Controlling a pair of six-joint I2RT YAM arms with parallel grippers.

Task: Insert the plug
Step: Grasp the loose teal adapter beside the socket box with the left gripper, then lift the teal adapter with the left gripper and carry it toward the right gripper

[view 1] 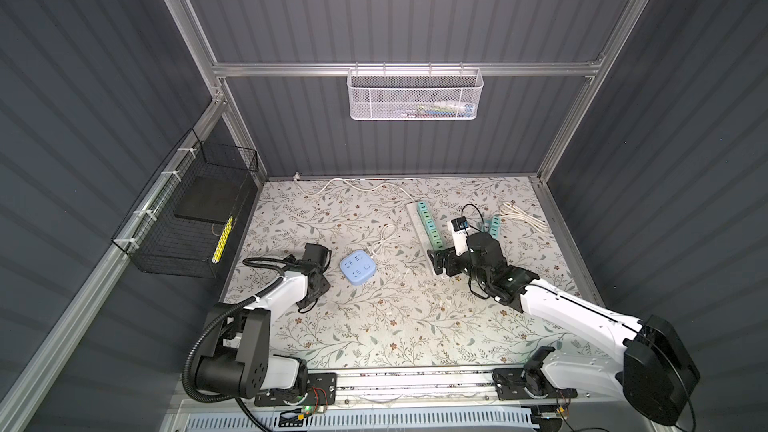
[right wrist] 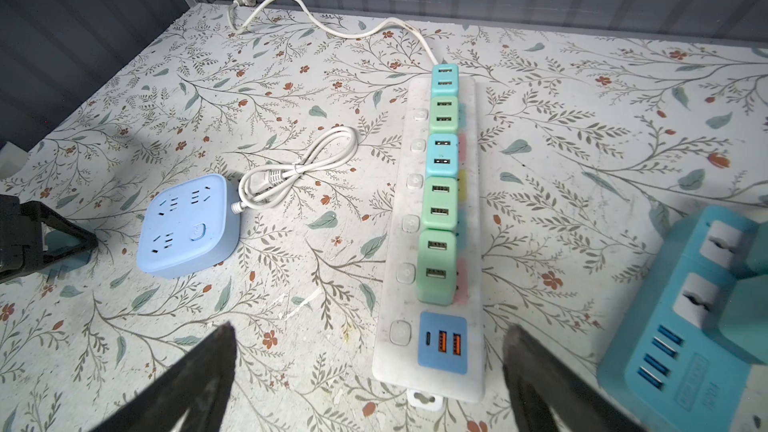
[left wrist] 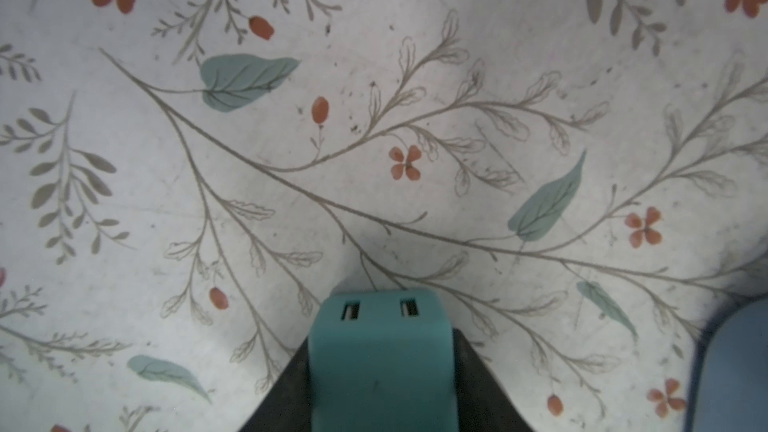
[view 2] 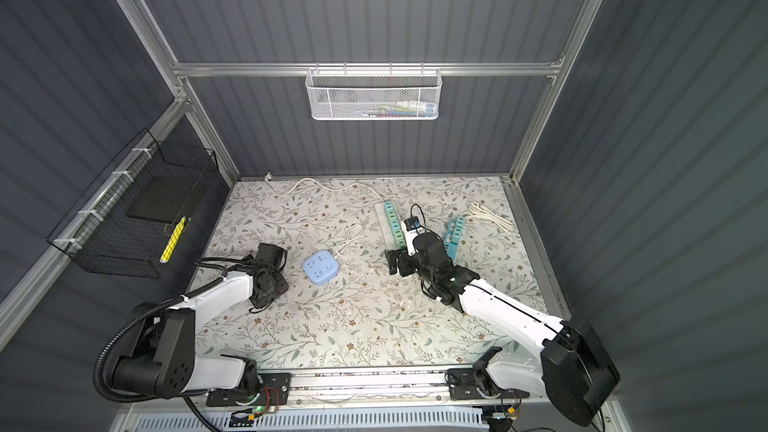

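Note:
My left gripper (left wrist: 380,351) is shut on a teal plug (left wrist: 380,363) with two slots on its face, held just above the floral tabletop (left wrist: 374,118). In both top views the left gripper (view 1: 309,303) (view 2: 261,303) points down, left of the blue square socket block (view 1: 356,270) (view 2: 320,271) (right wrist: 189,226); the plug is hidden there. My right gripper (view 1: 439,261) (right wrist: 370,328) stands open over the near end of the white power strip (view 1: 415,218) (right wrist: 392,280), which carries several green and teal plugs (right wrist: 439,201).
A teal socket cube (view 1: 494,226) (right wrist: 685,326) lies right of the strip, with a coiled white cable (view 1: 523,216) behind it. The blue block's bundled cord (view 1: 384,236) lies beside it. A black wire basket (view 1: 187,218) hangs on the left wall, a white mesh basket (view 1: 415,93) at the back.

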